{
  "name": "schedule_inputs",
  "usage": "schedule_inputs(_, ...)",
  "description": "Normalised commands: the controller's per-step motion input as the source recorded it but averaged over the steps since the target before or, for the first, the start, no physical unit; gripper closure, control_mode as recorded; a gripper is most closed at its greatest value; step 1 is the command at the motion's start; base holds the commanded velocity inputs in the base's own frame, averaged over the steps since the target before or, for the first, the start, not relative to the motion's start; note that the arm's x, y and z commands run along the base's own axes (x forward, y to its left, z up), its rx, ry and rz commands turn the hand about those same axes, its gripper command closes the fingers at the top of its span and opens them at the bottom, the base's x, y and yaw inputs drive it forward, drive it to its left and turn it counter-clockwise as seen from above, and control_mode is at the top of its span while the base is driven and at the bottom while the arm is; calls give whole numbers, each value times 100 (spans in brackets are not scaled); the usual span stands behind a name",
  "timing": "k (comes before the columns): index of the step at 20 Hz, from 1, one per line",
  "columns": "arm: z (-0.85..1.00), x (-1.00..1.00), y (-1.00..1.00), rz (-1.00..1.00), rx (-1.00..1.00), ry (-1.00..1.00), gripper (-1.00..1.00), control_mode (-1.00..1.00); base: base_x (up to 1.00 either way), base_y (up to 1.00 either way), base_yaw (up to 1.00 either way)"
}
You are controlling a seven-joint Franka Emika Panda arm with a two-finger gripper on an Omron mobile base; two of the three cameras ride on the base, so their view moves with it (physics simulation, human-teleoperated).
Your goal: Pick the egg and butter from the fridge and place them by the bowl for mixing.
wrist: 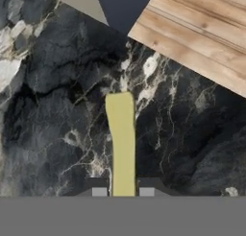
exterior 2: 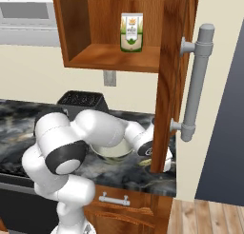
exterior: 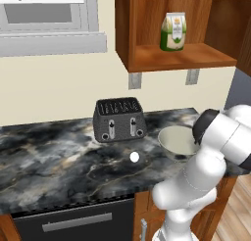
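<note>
Pale yellow butter (wrist: 121, 144) sits clamped between the gripper (wrist: 122, 191) fingers, reaching forward from them over the dark marble counter (wrist: 53, 110). Past the tips lies the counter's edge; released too far forward, the stick could slide off.

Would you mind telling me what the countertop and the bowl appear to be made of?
Countertop: looks like polished dark marble or similar stone, going by its pale and tan veining. Bowl: probably matte ceramic, plain beige-grey with no glare, though plastic cannot be ruled out.

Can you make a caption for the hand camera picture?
Gripper shut on butter over the dark marble counter.
</note>
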Motion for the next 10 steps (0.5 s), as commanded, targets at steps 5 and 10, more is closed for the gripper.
schedule_inputs(5, -27, 9, 0, -8, 0, 0, 100, -100, 0, 0, 0)
schedule_inputs(10, -17, 19, 0, -5, 0, 0, 100, -100, 0, 0, 0)
